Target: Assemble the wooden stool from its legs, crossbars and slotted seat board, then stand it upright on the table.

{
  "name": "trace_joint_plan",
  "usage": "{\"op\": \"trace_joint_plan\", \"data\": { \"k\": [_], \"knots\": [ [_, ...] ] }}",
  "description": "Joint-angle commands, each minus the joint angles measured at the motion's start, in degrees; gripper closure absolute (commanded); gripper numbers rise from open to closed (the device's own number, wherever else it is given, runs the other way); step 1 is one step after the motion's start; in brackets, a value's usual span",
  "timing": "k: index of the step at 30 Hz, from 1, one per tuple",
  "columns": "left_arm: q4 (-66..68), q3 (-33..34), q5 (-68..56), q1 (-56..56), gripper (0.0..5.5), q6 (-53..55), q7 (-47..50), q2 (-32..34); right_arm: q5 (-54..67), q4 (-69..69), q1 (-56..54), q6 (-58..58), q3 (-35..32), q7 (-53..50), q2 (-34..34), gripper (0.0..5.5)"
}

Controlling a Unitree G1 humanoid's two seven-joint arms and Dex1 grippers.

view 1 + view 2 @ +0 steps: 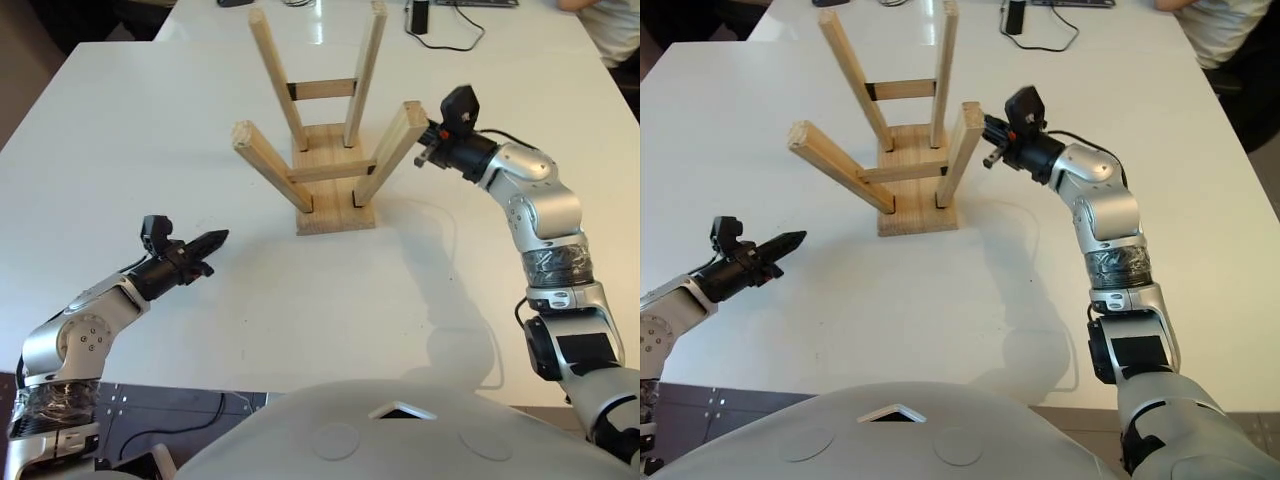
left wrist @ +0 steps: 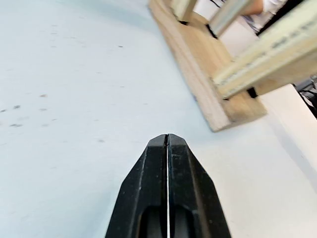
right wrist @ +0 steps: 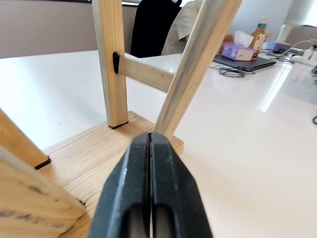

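I see the stool (image 1: 325, 170) lying upside down on the white tabletop (image 1: 120, 150), about midway between the left and right edges and closer to the far edge than to the near one. Its seat board (image 1: 335, 218) is flat on the tabletop. The four legs (image 1: 277, 70) stick up out of it and lean outward. Two crossbars (image 1: 325, 88) join the legs, one between the far pair and one lower down between the near pair. My right gripper (image 3: 150, 144) is up in the air just beside the top of the near right leg (image 1: 395, 150). I cannot tell if it touches the wood. Its jaws are pressed tight together and hold nothing. My left gripper (image 1: 215, 239) is low over the tabletop toward the near left corner, well apart from the stool, with its tip pointing at the seat board. Its jaws are tight together too, with nothing in them. A small black box (image 1: 418, 15) with a cord lies by the far edge.
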Motion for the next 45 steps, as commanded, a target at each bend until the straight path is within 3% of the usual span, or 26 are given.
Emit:
{"op": "trace_joint_plan", "data": {
  "k": [1, 6, 11, 16, 19, 25, 30, 37, 41, 45],
  "knots": [
    [-3.33, -8.63, 5.57, -3.45, 5.48, 2.01, -2.22, -1.25, 2.09, -1.3, -0.77, -2.87, 3.69, 10.74, 1.29, 5.5],
    [1.67, -14.62, 13.52, -8.31, 5.48, 0.43, -1.17, -5.21, 4.38, -12.68, 6.47, 0.34, 7.34, 15.18, 0.98, 5.5],
    [7.7, -11.29, 17.21, -9.23, 5.48, -2.13, 0.93, -7.21, 0.59, -23.23, 15.66, 3.96, 12.71, 2.67, 7.59, 5.5],
    [16.02, -6.08, 19.7, -8.92, 5.48, -5.73, 1.03, -6.21, -1.39, -23.15, 22.5, 3.36, 8.34, -3.86, 5.74, 5.5],
    [20.01, -4.79, 21.36, -9.25, 5.48, -7.5, 0.85, -6.39, -4.94, -11.99, 13.78, 1.47, 2.82, -9.41, 4.54, 5.5],
    [15.11, -6.04, 20.36, -8.49, 5.48, -7.55, 1.91, -11.72, -10.58, 21.46, -14.31, -9.46, -4.1, -17.07, 2.69, 5.5],
    [8.66, -7.47, 20.19, -2.15, 5.48, -6.65, 0.19, -11.87, -9.11, 42.29, -32.34, -16.71, -5.05, -4.79, 3.81, 5.5],
    [10.23, -10.92, 24.5, -3.56, 5.48, -7.84, -2.19, -9.94, -7.43, 52.08, -37.6, -21.16, -6.17, 14.14, 6.37, 5.5],
    [14.93, -11.86, 26.81, -9.64, 5.48, -8.95, -2.07, -10.7, -5.4, 42.66, -31.16, -19.83, -5.66, 26.26, 4.02, 5.5],
    [19.2, -12.6, 28.15, -13.45, 5.48, -10.77, -3.76, -11.13, 0.54, 16.9, -15.48, -10.15, -3.01, 31.17, 2.25, 5.5]
  ]
}}
